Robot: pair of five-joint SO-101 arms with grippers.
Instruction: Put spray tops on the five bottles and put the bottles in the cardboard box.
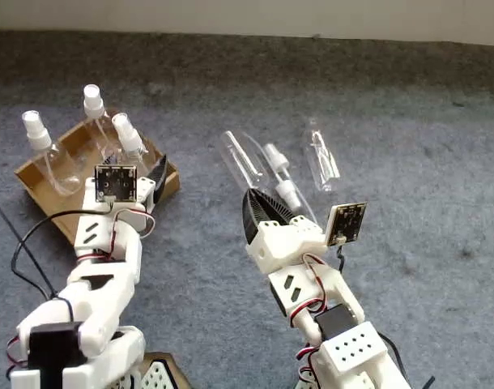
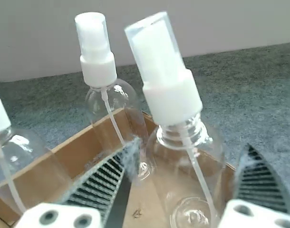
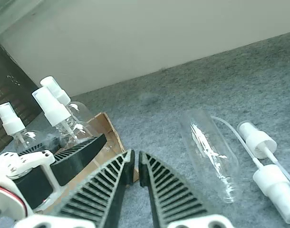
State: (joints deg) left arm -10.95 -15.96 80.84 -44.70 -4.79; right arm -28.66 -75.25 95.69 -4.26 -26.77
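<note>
1. Your left gripper point(image 2: 191, 152) is at the box point(image 1: 38, 174) with its jaws wide. The near bottle point(image 2: 178, 142) stands upright between them and wears its spray top. One finger point(image 2: 107, 180) is just beside the bottle wall, and the other is a little apart from it.
2. A second bottle point(image 1: 57, 166) and a third bottle point(image 1: 97, 134) also stand in the box. Both have their tops on; one is beyond the near bottle and the other is off to the left.
3. Your right gripper point(image 3: 136, 159) hangs over the carpet point(image 1: 409, 121) in the middle. Its jaws are almost together, with a thin gap between them, and they hold nothing.
4. Directly ahead of the right gripper lies a loose top point(image 1: 289, 193), very near the fingers. A farther top point(image 1: 277, 156) lies just beyond it. Both tops are on their sides with the thin tubes attached.
5. The two tops lie between two open bottles, which are also on their sides. These are the left bottle point(image 1: 243, 156) and the right bottle point(image 1: 321, 158).
6. A black cable point(image 1: 28, 243) loops from the left arm over the carpet beside the box. A pale wall point(image 1: 231, 16) closes the far side.
7. All the bottles are clear, the tops are white and the box is plain brown. The small boards point(image 1: 116, 182) point(image 1: 347, 223) on both wrists carry marks too fine for reading.
</note>
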